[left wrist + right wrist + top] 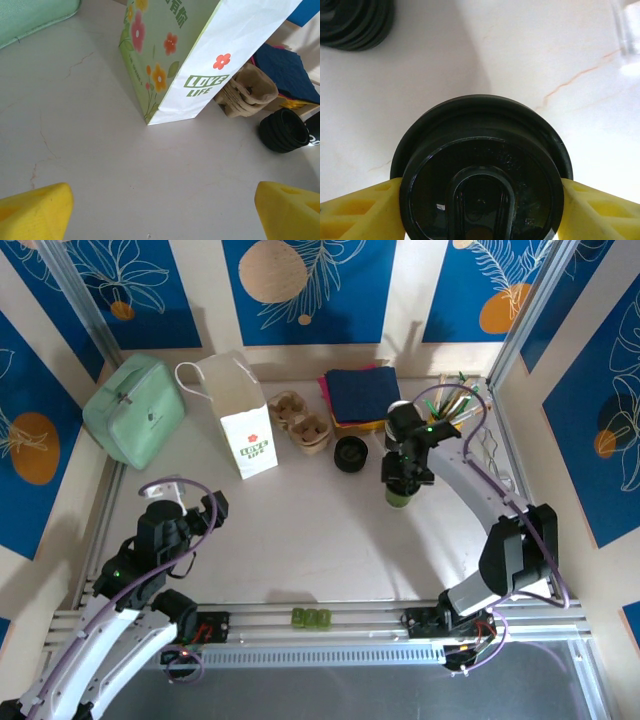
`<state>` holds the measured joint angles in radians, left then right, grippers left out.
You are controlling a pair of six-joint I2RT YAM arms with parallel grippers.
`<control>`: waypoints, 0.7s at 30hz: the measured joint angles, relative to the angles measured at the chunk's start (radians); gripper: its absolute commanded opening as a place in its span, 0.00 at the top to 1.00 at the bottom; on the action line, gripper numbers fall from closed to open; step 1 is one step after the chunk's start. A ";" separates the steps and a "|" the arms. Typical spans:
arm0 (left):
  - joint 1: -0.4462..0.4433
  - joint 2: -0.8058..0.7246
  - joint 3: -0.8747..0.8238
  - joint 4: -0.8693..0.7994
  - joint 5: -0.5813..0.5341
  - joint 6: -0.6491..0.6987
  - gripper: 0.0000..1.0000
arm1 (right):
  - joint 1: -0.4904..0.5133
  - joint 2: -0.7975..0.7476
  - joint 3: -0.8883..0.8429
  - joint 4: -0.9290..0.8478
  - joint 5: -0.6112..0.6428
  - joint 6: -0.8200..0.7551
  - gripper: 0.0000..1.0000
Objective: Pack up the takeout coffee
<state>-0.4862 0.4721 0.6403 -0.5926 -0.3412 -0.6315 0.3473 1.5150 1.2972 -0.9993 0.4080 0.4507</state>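
Observation:
The takeout coffee cup (400, 499) is held upright above the table right of centre, with just its lower part showing under my right gripper (404, 478). In the right wrist view a round black lid (482, 170) lies between the yellow fingers (362, 212), which press on both of its sides. The right gripper (480, 212) is shut on that lid from above, and the cup below it is hidden there. My left gripper (205, 512) hovers well above bare table at the near left. It is open (162, 212) with nothing between its fingers.
A white flowered paper bag (240, 415) (200, 50) stands at the back, with the brown cup carrier (300, 422) (247, 90) beside it. A stack of black lids (351, 453) (284, 130) (355, 22) lies left of the cup. Back left is a green pouch (135, 408); back right are dark napkins (362, 395).

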 measured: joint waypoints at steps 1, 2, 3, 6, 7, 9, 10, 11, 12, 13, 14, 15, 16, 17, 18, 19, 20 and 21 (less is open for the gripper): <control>0.000 0.000 0.000 0.000 0.000 0.000 0.07 | -0.024 -0.001 -0.002 0.003 -0.001 -0.008 0.32; 0.000 0.000 0.000 0.000 0.000 0.000 0.06 | -0.049 -0.002 -0.002 0.007 -0.003 -0.017 0.32; 0.000 0.000 0.000 0.000 0.000 0.000 0.07 | -0.077 -0.002 -0.002 0.013 -0.006 -0.025 0.32; 0.000 0.000 0.000 0.000 0.000 0.000 0.06 | -0.143 -0.001 -0.002 0.025 -0.020 -0.044 0.32; 0.000 0.000 0.000 0.000 0.000 0.000 0.06 | -0.160 -0.001 -0.002 0.027 -0.025 -0.050 0.32; 0.000 0.000 0.000 0.000 0.000 0.000 0.07 | -0.198 0.000 -0.002 0.038 -0.032 -0.058 0.32; 0.000 0.000 0.000 0.000 0.000 0.000 0.06 | -0.211 0.000 -0.002 0.043 -0.035 -0.059 0.32; 0.000 0.000 0.000 0.000 0.000 0.000 0.07 | -0.225 0.002 -0.002 0.047 -0.035 -0.062 0.32; 0.000 0.000 0.000 0.000 0.000 0.000 0.07 | -0.236 0.006 -0.001 0.049 -0.037 -0.063 0.32; 0.000 0.000 0.000 0.000 0.000 0.000 0.07 | -0.243 0.011 0.000 0.050 -0.038 -0.066 0.32; 0.000 0.000 0.000 0.000 0.000 0.000 0.06 | -0.251 0.021 0.003 0.049 -0.038 -0.067 0.32; 0.000 0.000 0.000 0.000 0.000 0.000 0.06 | -0.257 0.030 0.005 0.050 -0.039 -0.069 0.32; 0.000 0.000 0.000 0.000 0.000 0.000 0.07 | -0.263 0.040 0.006 0.054 -0.039 -0.069 0.32; 0.000 0.000 0.000 0.000 0.000 0.000 0.07 | -0.269 0.048 0.007 0.057 -0.040 -0.070 0.32; 0.000 0.000 0.000 0.000 0.000 0.000 0.07 | -0.275 0.056 0.008 0.061 -0.042 -0.070 0.31; 0.000 0.000 0.000 0.000 0.000 0.000 0.06 | -0.279 0.063 0.010 0.063 -0.042 -0.070 0.32; 0.000 0.000 0.000 0.000 0.000 0.000 0.07 | -0.284 0.071 0.013 0.065 -0.041 -0.070 0.31; 0.000 0.000 0.000 0.000 0.000 0.000 0.07 | -0.287 0.079 0.018 0.067 -0.041 -0.070 0.32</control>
<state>-0.4862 0.4721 0.6403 -0.5926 -0.3408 -0.6319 0.0605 1.5940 1.3148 -0.9325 0.3668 0.3809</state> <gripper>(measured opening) 0.934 0.688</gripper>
